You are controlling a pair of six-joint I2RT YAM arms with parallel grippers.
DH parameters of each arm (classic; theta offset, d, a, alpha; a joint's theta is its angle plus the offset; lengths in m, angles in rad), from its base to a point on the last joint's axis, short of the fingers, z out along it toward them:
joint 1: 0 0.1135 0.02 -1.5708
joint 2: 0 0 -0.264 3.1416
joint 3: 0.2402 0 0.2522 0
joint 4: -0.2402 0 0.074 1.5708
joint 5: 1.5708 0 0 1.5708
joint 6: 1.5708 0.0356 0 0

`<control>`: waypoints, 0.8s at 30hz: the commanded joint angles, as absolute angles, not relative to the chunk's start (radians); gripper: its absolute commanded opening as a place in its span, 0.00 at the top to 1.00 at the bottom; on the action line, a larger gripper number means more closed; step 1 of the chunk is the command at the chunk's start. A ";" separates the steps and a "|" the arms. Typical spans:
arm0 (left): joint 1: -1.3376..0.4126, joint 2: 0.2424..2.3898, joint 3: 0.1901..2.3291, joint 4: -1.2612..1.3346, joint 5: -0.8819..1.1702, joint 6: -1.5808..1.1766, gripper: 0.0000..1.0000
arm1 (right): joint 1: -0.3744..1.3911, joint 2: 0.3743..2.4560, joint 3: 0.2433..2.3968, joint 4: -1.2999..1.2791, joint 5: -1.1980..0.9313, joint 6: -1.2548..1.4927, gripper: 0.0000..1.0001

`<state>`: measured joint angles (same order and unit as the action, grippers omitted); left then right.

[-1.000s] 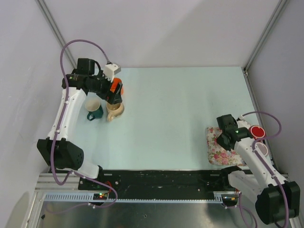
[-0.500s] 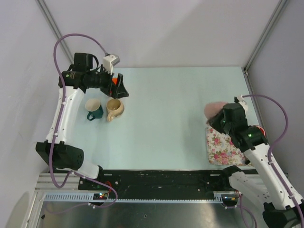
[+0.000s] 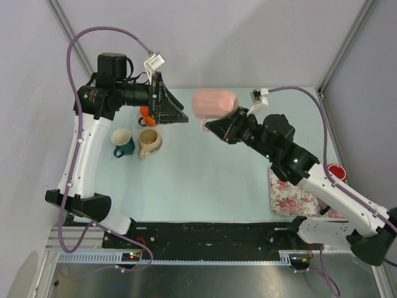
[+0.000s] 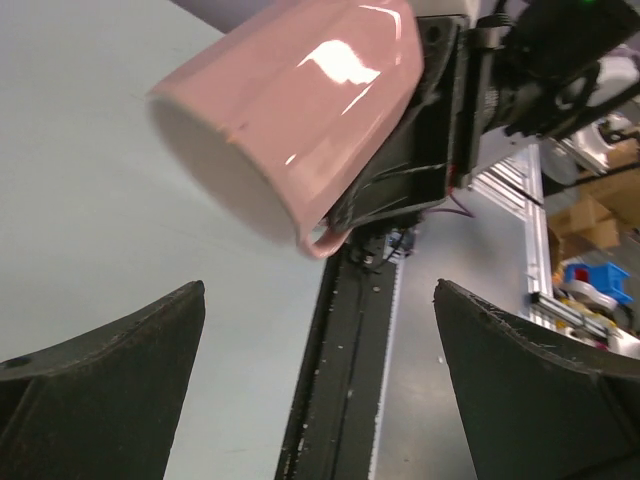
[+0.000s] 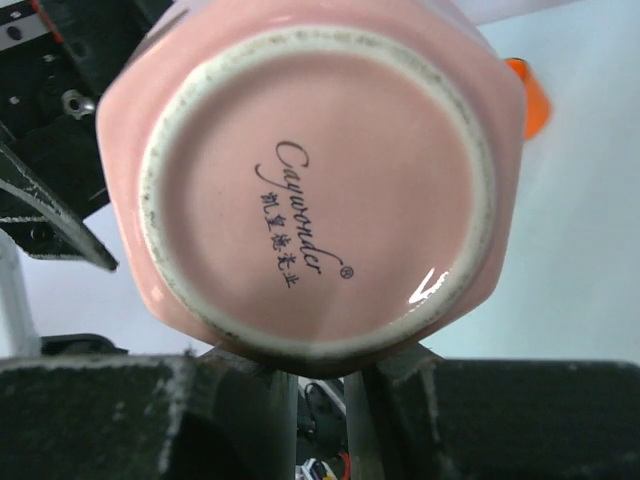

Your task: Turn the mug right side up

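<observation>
A pale blue-green bench (image 3: pixel 223 167) is enclosed by plain white walls (image 3: pixel 248 37), and the back corners are marked by slanting aluminium posts (image 3: pixel 65 28). A black rail (image 3: pixel 211 232) is mounted along the near edge, with a brushed metal sheet (image 3: pixel 205 280) below it. Everything is evenly lit, and only faint shadows are seen.

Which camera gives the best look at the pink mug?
Left wrist view: the pink mug shows its side, open mouth and handle. The right wrist view shows only its stamped base; the top view shows it small.
</observation>
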<state>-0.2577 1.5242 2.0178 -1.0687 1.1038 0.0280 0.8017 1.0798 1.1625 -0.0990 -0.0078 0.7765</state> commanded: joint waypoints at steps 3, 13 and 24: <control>-0.283 1.533 2.074 -1.061 1.233 -0.064 0.02 | 0.854 1.155 1.313 0.197 -0.098 0.749 1.00; -0.304 1.568 2.191 -1.022 1.212 -0.117 0.29 | 0.871 1.241 1.357 0.235 -0.191 0.797 1.00; -0.293 1.562 2.097 -0.999 1.044 -0.152 1.00 | 0.848 1.298 1.356 0.147 -0.165 0.820 0.51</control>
